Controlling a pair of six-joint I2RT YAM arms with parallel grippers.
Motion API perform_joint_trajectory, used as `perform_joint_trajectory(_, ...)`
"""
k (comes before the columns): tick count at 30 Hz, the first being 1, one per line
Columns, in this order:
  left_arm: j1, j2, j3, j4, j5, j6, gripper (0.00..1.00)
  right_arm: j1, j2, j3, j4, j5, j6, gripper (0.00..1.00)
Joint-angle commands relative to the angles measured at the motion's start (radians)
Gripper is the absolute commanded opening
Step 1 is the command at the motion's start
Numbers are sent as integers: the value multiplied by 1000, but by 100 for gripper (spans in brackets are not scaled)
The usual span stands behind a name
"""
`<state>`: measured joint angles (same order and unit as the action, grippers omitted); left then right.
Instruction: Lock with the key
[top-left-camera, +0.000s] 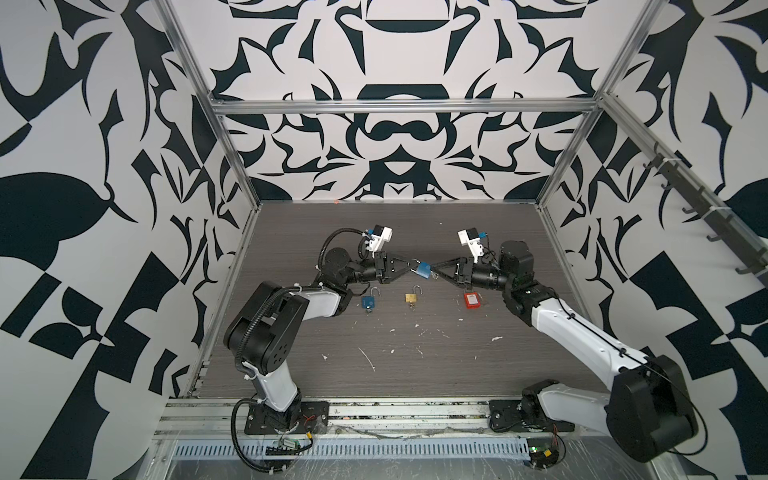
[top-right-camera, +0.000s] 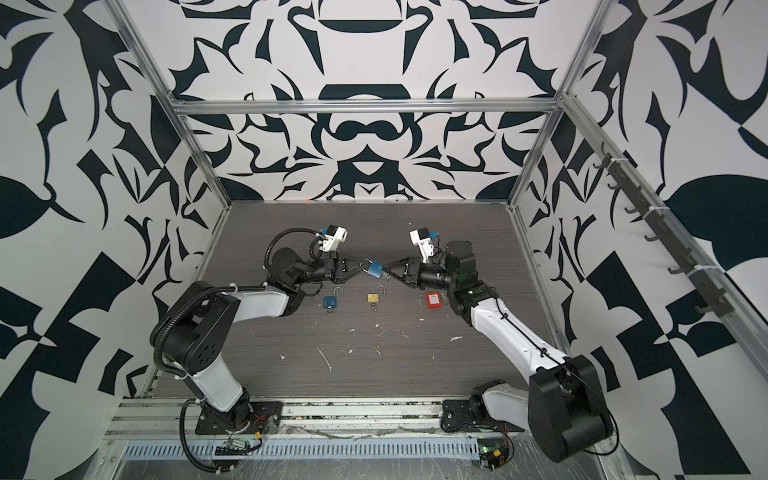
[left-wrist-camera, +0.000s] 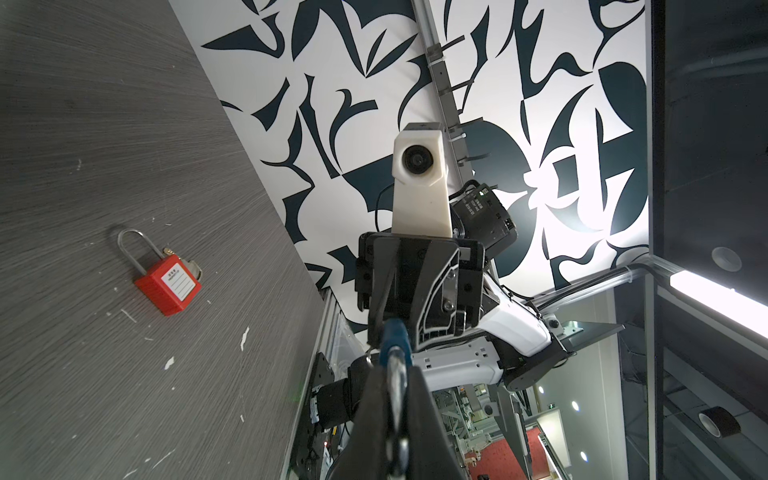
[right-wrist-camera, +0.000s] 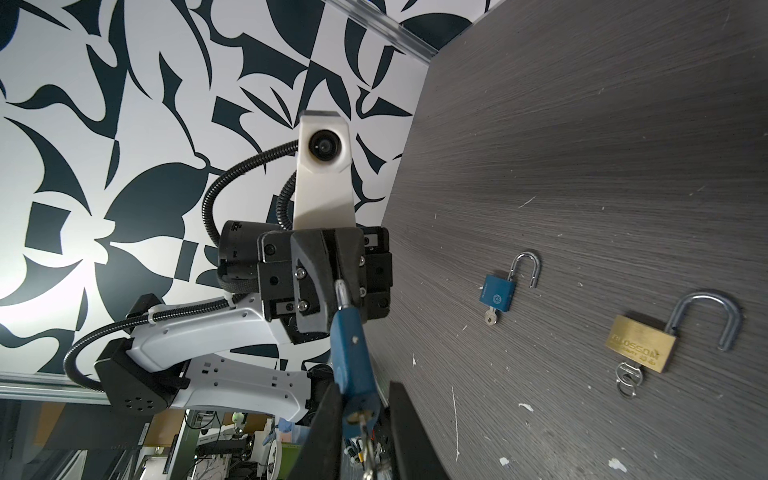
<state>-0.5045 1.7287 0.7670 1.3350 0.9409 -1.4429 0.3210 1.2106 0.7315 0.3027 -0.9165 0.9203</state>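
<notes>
Over the counter (top-left-camera: 415, 374), about midway between its left and right edges and somewhat toward the far edge, my two arms meet nose to nose with the held blue padlock (top-left-camera: 424, 270) hanging in the air between them. My left jaws are clamped together on its shackle (left-wrist-camera: 395, 382), so the body points at my right jaws. Those stand a little apart on either side of the key (right-wrist-camera: 360, 415) in the padlock's base, not pinching it as far as I can see. I judge the step in hand to be taking hold of the key. The next move calls for closing squarely on its head, then turning it while my left side holds the lock steady; whether the shackle is seated I cannot tell. On the counter, nearer the front edge, lie a red padlock (top-left-camera: 471, 300) close under my right wrist, a brass padlock (top-left-camera: 411, 297) and a small blue padlock (top-left-camera: 368, 302), the last two with shackles swung open. All lie well below the work, so nothing blocks the turn.
</notes>
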Motion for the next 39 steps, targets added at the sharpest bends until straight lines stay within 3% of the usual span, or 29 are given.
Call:
perform_joint_trajectory(1, 5, 10, 13, 74, 0, -13, 0, 0, -26, -9, 14, -6, 3, 21)
perform_joint_trajectory(23, 9, 17, 20, 90, 10, -31, 0, 0, -41, -29, 40, -8, 28, 16)
perform_joint_trajectory(39, 10, 23, 22, 90, 11, -29, 0, 1, -9, -59, 167, -41, 114, 12)
